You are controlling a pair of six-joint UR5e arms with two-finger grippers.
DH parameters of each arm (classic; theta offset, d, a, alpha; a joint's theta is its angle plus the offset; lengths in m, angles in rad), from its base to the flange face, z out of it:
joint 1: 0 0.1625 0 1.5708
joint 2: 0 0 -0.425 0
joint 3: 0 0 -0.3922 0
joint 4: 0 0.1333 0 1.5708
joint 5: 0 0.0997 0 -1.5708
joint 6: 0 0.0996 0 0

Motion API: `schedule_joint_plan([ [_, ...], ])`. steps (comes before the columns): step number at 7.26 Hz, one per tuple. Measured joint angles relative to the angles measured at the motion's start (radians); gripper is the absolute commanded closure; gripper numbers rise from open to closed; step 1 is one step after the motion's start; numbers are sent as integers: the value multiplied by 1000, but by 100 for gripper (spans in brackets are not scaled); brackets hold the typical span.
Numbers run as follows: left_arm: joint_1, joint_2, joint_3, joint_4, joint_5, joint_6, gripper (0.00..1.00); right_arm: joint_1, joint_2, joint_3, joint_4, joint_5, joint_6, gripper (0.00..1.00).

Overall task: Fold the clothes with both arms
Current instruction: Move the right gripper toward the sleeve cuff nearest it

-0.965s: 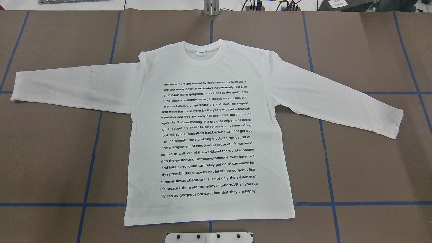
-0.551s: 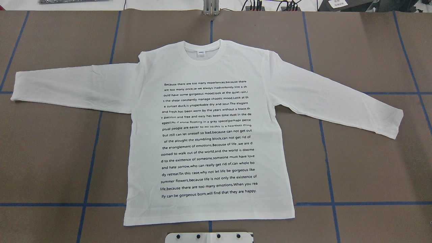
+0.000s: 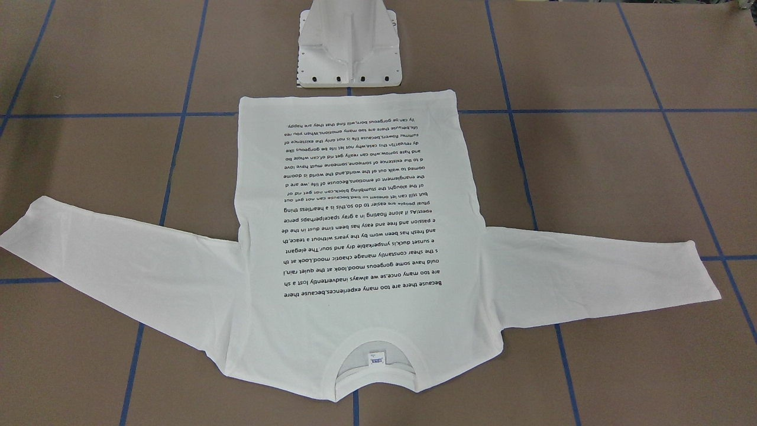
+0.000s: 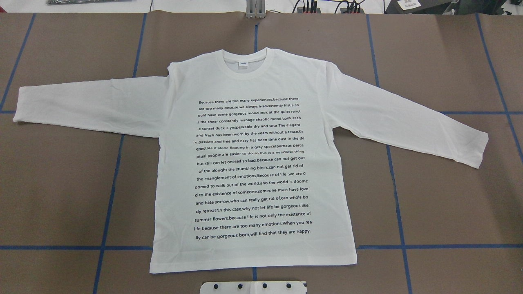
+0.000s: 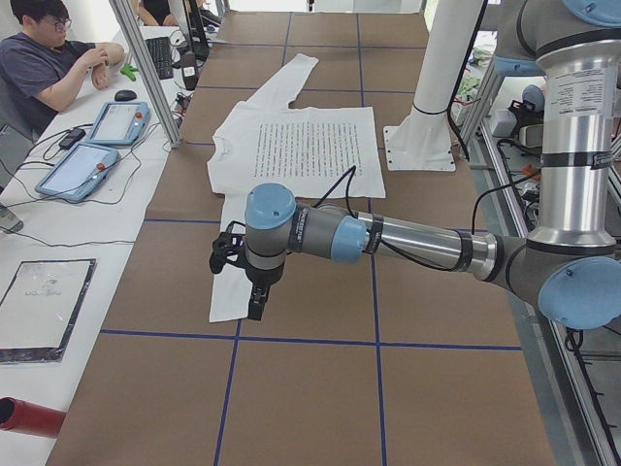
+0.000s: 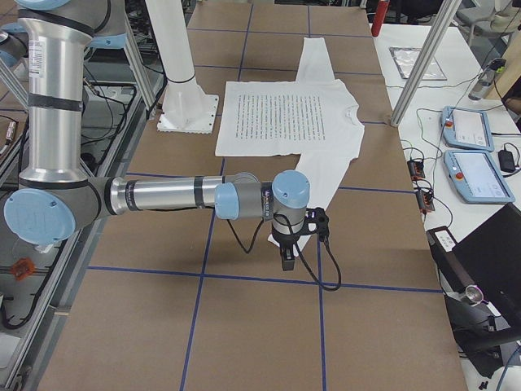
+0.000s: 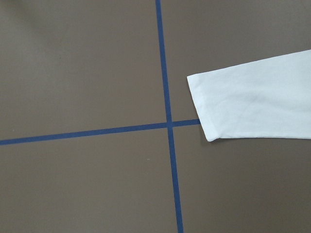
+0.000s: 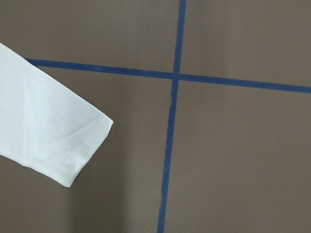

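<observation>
A white shirt (image 4: pixel 253 163) lies flat and print-up on the table (image 4: pixel 449 196), with its hem (image 4: pixel 253 267) just in front of the pedestal (image 4: pixel 253 287) and its collar (image 4: pixel 245 61) on the side farthest from it. No fold has been made yet. The left gripper (image 5: pixel 256 309) hangs above the table near the left cuff (image 7: pixel 204 107), well out to the pedestal's left. The right gripper (image 6: pixel 288 259) hangs near the right cuff (image 8: pixel 82 145), well out to the pedestal's right. Neither touches the cloth, and from the side cameras I cannot tell whether the fingers are parted or closed. The step in hand looks to be the reach for the cuffs. To do it well, each gripper should come down square on its cuff's edge and pinch both layers. The two should then lift together, so that the cloth travels in toward the print without dragging the body askew.
</observation>
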Motion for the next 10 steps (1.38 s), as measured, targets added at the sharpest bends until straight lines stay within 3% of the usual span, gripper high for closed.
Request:
schedule_joint_plan([
  [3, 26, -2, -12, -28, 6, -3, 0, -69, -35, -61, 224, 1, 42, 0],
  [6, 27, -1, -28, -76, -22, -9, 0, -193, -32, -86, 369, -17, 333, 0],
  [8, 27, -1, -29, -81, -57, -11, 0, -299, -4, -118, 423, -76, 454, 0],
  [10, 27, -1, -33, -82, -64, -11, 0, -341, 57, -265, 536, -120, 477, 0],
])
